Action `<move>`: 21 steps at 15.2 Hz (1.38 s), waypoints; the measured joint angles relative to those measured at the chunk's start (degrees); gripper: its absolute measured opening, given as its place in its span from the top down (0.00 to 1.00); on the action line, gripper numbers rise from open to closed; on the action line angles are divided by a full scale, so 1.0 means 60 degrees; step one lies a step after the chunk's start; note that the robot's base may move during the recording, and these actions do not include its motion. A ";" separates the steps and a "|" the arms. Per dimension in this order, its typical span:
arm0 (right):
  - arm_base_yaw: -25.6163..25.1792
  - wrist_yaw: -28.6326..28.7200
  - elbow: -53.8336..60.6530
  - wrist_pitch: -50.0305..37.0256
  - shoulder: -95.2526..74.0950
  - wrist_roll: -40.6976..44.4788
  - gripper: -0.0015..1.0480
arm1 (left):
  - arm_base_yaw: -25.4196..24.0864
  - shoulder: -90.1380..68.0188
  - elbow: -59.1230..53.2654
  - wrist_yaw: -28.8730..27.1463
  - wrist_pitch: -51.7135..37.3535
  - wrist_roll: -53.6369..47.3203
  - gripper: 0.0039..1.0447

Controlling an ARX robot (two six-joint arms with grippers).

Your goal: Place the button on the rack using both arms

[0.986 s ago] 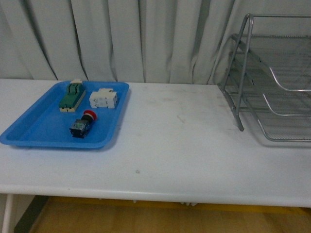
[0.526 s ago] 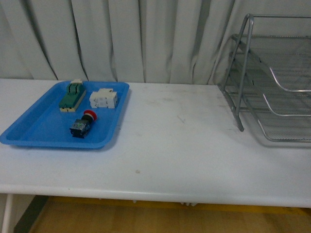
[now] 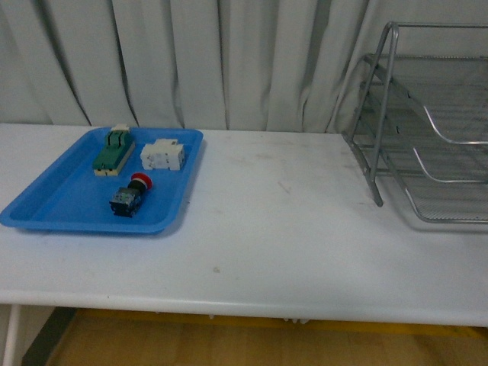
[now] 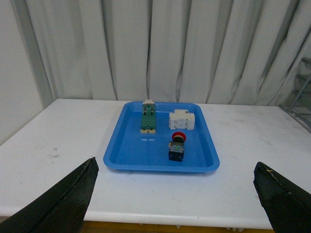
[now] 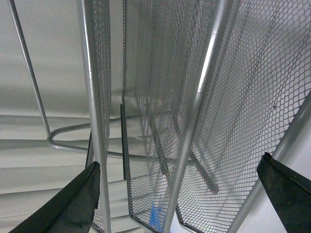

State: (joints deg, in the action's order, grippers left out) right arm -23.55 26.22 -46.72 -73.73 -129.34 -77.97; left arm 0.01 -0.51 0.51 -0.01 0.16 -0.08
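Well off toward 9 o'clock on the white, faintly scuffed tabletop (image 3: 290,229) sits a shallow blue plastic tray (image 3: 46,206) with rounded corners and a raised lip. The button (image 3: 131,194) lies on its side on the tray's floor, around 4 o'clock from the tray's centre. Its round red mushroom cap points toward 1 o'clock and its blocky dark body trails toward 7 o'clock. From the button, a white block switch (image 3: 162,155) stands at 1 o'clock and a flat green-and-cream switch (image 3: 113,149) at 11 o'clock. All three are apart from one another.

At 3 o'clock on the tabletop stands the rack (image 3: 427,137), with silver wire-mesh tiers stepped back inside a grey metal tube frame. It is well apart from the tray. Pleated pale curtains (image 3: 229,61) hang behind everything.

Neither arm appears in the front view. The left wrist view shows the left hand (image 4: 175,162) with its two black tapered fingers (image 4: 68,204) spread wide, holding nothing, the tray and the button (image 4: 177,147) lying beyond the gap. The right wrist view shows the right hand (image 5: 178,161) likewise spread wide and holding nothing. Close before it are the rack's diamond-pattern mesh and smooth shiny tubes (image 5: 204,87).
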 joint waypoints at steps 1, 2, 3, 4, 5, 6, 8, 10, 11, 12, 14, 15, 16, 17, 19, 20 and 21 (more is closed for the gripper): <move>0.0004 0.0004 -0.0029 -0.0015 -0.0127 0.0004 0.06 | 0.0000 0.0000 0.0000 0.0000 0.0000 0.0000 0.06; 0.0007 -0.0004 -0.0080 0.0000 -0.0306 0.0025 0.06 | 0.0000 0.0000 0.0000 0.0000 0.0000 0.0000 0.06; 0.0011 -0.0036 -0.0164 0.0033 -0.0463 0.0036 0.06 | 0.0000 0.0000 0.0000 0.0000 0.0000 0.0000 0.06; 0.0058 -0.0055 -0.0266 0.0036 -0.0568 0.0055 0.06 | 0.0000 0.0000 0.0000 0.0000 0.0000 0.0000 0.06; 0.0062 -0.0073 -0.0382 0.0029 -0.0605 0.0084 0.06 | 0.0000 0.0000 0.0000 0.0000 0.0000 0.0000 0.06; 0.0124 -0.0095 -0.0532 0.0025 -0.0608 0.0120 0.06 | 0.0000 0.0000 0.0000 0.0000 0.0000 0.0000 0.06; 0.0299 -0.0127 -0.1016 0.0033 -0.0645 0.0230 0.06 | 0.0000 0.0000 0.0000 0.0000 0.0000 0.0000 0.06; 0.0364 -0.0164 -0.1381 0.0208 -0.0929 0.0372 0.06 | 0.0000 0.0000 0.0000 0.0000 0.0000 0.0000 0.06; 0.0379 -0.0175 -0.1410 0.0230 -0.0929 0.0430 0.06 | 0.0000 0.0000 0.0000 0.0000 0.0000 0.0000 0.06; 0.0426 -0.0186 -0.1504 0.0310 -0.0943 0.0474 0.09 | 0.0000 0.0000 0.0000 0.0000 0.0000 0.0000 0.06; 0.0466 -0.0222 -0.1785 0.0517 -0.1089 0.0528 0.22 | 0.0000 0.0000 0.0000 0.0000 0.0000 0.0000 0.06; 0.0506 -0.0259 -0.1887 0.0597 -0.1217 0.0554 0.34 | 0.0000 0.0000 0.0000 0.0000 0.0000 0.0000 0.06; 0.0554 -0.0302 -0.1920 0.0652 -0.1264 0.0590 0.43 | 0.0000 0.0000 0.0000 0.0000 0.0000 0.0000 0.06; 0.0557 -0.0299 -0.1953 0.0630 -0.1279 0.0619 0.53 | 0.0000 0.0000 0.0000 0.0000 0.0000 0.0000 0.06; 0.0550 -0.0346 -0.2007 0.0539 -0.1286 0.0732 0.71 | 0.0000 0.0000 0.0000 0.0000 0.0000 0.0000 0.06; 0.0550 -0.0382 -0.2004 0.0463 -0.1304 0.0820 0.79 | 0.0000 0.0000 0.0000 0.0000 0.0000 0.0000 0.06; 0.0539 -0.0433 -0.1967 0.0255 -0.1333 0.0896 0.88 | 0.0000 0.0000 0.0000 0.0000 0.0000 0.0000 0.06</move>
State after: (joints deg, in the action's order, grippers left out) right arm -20.32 23.62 -58.52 -72.20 -137.34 -72.60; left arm 0.01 -0.51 0.51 -0.01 0.16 -0.08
